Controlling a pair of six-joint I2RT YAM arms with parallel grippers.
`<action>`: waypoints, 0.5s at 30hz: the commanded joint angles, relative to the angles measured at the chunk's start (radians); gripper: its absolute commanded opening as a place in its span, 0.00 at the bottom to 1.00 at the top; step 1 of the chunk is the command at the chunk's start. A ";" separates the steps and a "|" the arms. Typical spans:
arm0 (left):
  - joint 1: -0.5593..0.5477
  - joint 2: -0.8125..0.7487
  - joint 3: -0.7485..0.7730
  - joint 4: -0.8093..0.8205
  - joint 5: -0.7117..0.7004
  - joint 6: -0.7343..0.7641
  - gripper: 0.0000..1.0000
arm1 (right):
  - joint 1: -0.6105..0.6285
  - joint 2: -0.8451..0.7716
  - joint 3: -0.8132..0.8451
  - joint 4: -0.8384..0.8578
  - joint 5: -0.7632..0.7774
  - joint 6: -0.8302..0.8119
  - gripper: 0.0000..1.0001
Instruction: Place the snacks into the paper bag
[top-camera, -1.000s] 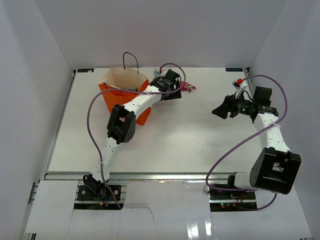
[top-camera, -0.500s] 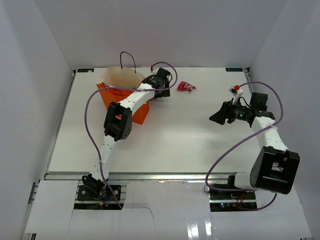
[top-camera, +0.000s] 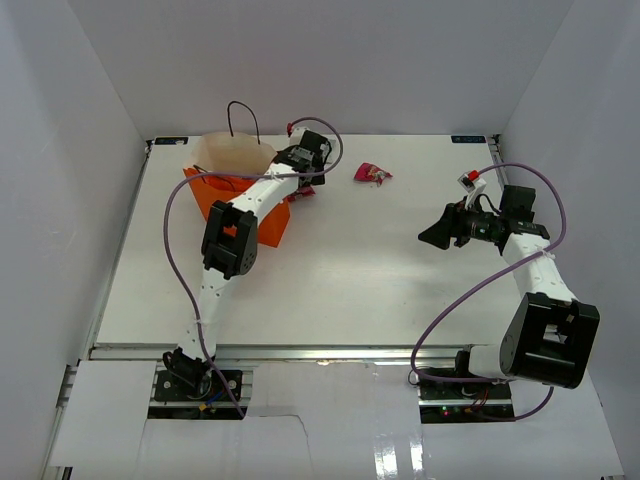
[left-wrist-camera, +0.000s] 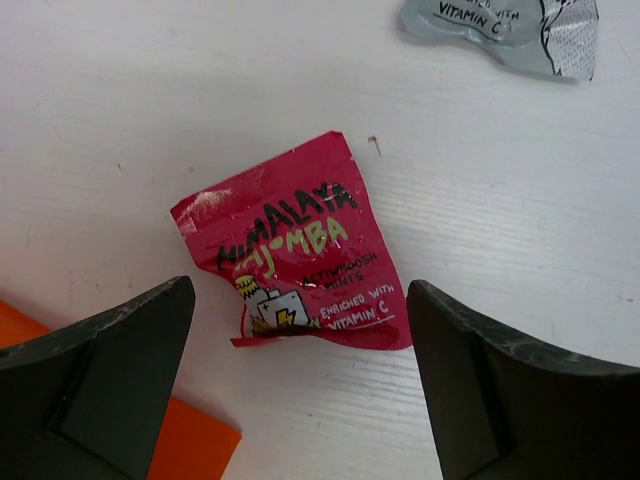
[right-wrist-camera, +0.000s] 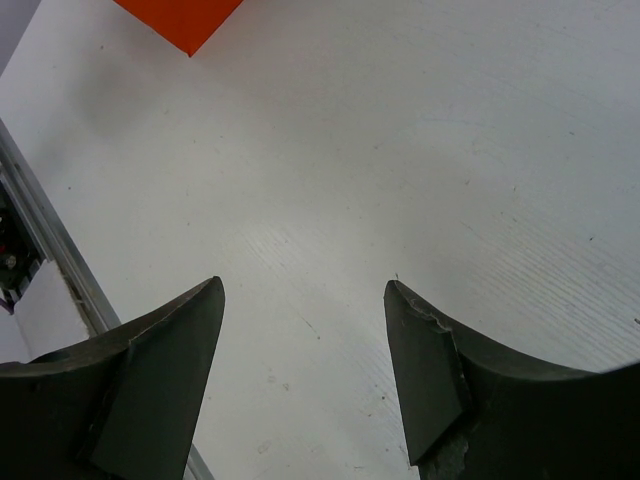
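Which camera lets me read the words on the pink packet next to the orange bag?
The left wrist camera: the pink packet lies flat and close, lettering readable. The top camera shows only a tiny pink sliver of it. The right wrist camera doesn't show it.

**Work surface:** a white table lies beneath the left gripper and the right gripper. In the wrist views its finish shows fine parallel streaks and a few small dark specks.

**Enclosure:** a plain white back wall rises beyond both grippers. A white left wall stands outboard of the left gripper, and a white right wall stands outboard of the right gripper.

**Near side:** behind the grippers, an aluminium rail runs along the table's near edge. Past it lies a glossy white panel that carries a bright reflection.

**Lighting:** even and diffuse, with soft shadows.
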 joint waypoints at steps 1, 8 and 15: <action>0.019 -0.031 0.033 0.060 0.015 0.046 0.98 | -0.004 0.004 -0.010 0.035 -0.031 0.001 0.71; 0.061 0.006 0.022 0.072 0.175 0.028 0.98 | -0.004 0.001 -0.014 0.037 -0.033 0.005 0.72; 0.062 -0.018 -0.062 0.069 0.196 -0.015 0.97 | -0.002 0.002 -0.014 0.045 -0.033 0.011 0.72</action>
